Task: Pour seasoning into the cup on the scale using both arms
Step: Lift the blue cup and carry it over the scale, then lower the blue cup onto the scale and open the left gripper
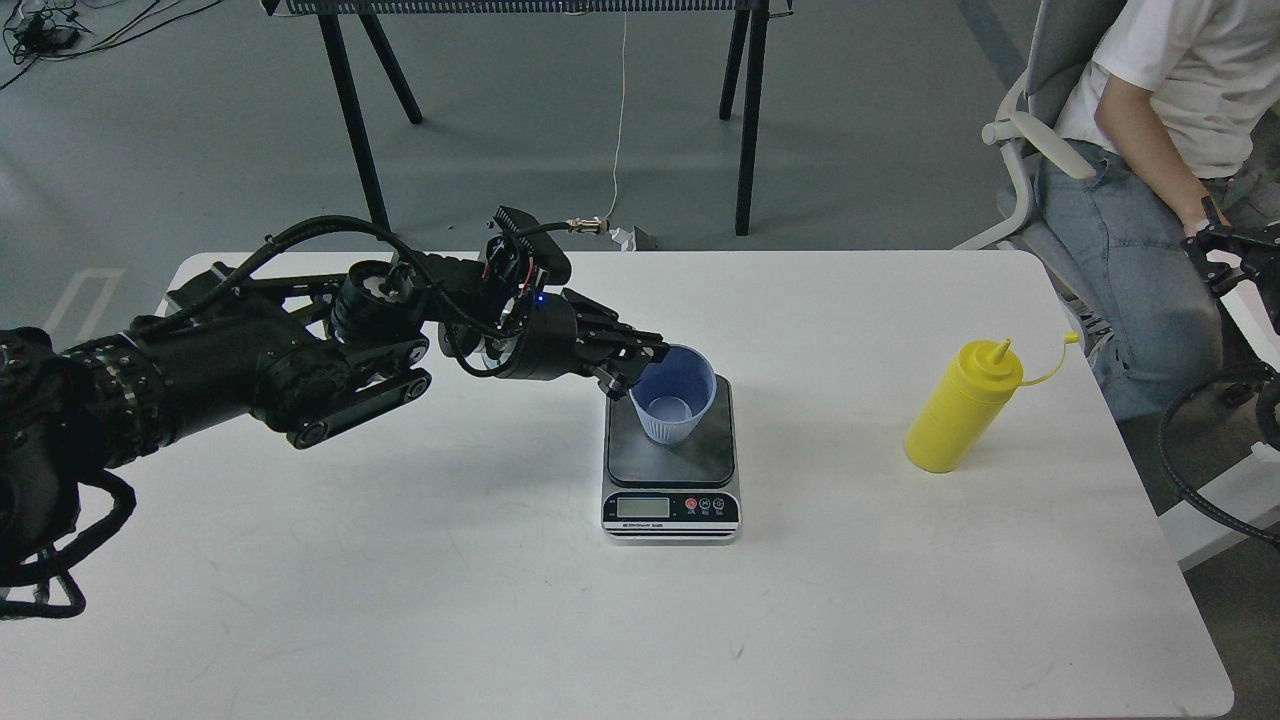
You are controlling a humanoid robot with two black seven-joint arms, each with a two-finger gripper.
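Note:
The light blue ribbed cup (pixel 676 408) is held over the dark platform of the scale (pixel 700 460) in the middle of the table. My left gripper (pixel 641 361) is shut on the cup's left rim, its arm reaching in from the left. The yellow seasoning bottle (pixel 960 410) stands leaning slightly at the right of the table, its small cap hanging off on its tether. My right gripper (pixel 1216 247) shows only as a small dark part at the right edge, off the table and far from the bottle; I cannot tell its fingers apart.
A seated person (pixel 1160 110) in a chair is just beyond the table's far right corner. Black stand legs (pixel 745 120) rise behind the table's far edge. The white table (pixel 400 560) carries only the scale and the bottle.

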